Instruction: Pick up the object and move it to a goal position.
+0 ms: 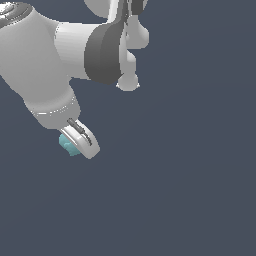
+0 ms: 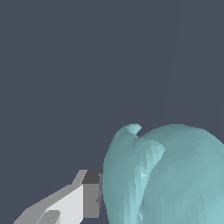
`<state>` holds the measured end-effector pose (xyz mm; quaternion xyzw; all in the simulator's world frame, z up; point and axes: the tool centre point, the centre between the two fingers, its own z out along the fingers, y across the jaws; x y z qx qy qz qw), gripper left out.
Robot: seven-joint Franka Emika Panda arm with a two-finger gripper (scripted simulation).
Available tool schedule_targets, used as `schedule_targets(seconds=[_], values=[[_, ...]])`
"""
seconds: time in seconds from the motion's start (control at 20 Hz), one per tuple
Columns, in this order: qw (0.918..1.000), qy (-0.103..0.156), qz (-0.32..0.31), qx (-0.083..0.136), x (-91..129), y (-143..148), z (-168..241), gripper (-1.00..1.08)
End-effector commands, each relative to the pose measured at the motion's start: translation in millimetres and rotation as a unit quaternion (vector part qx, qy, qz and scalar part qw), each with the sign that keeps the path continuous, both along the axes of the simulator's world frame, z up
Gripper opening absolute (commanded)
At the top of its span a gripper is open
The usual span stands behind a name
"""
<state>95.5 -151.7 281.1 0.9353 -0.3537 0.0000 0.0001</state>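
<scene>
The object [image 1: 67,145] is a small light teal rounded lump, seen in the exterior view at the tip of my white gripper [image 1: 76,145]. One white finger [image 1: 84,137] lies across its front and hides most of it. In the wrist view the object [image 2: 175,179] fills the lower corner as a large curled teal shape. A white finger with a dark pad [image 2: 89,197] presses against its side. The other finger is hidden behind the lump. The gripper is shut on the object.
The white-and-grey arm [image 1: 55,55] takes up the upper part of the exterior view's left. Around it is only a plain dark blue-grey background [image 1: 190,190], with no other objects or edges showing.
</scene>
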Motion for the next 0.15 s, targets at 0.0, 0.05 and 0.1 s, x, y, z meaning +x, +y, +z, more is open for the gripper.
schedule_targets(seconds=[0.0, 0.05, 0.1], values=[[1.0000, 0.000, 0.000, 0.000, 1.4, -0.9, 1.4, -1.00], [1.0000, 0.000, 0.000, 0.000, 1.6, -1.0, 1.5, -1.00], [1.0000, 0.000, 0.000, 0.000, 1.7, -1.0, 1.5, -1.00]])
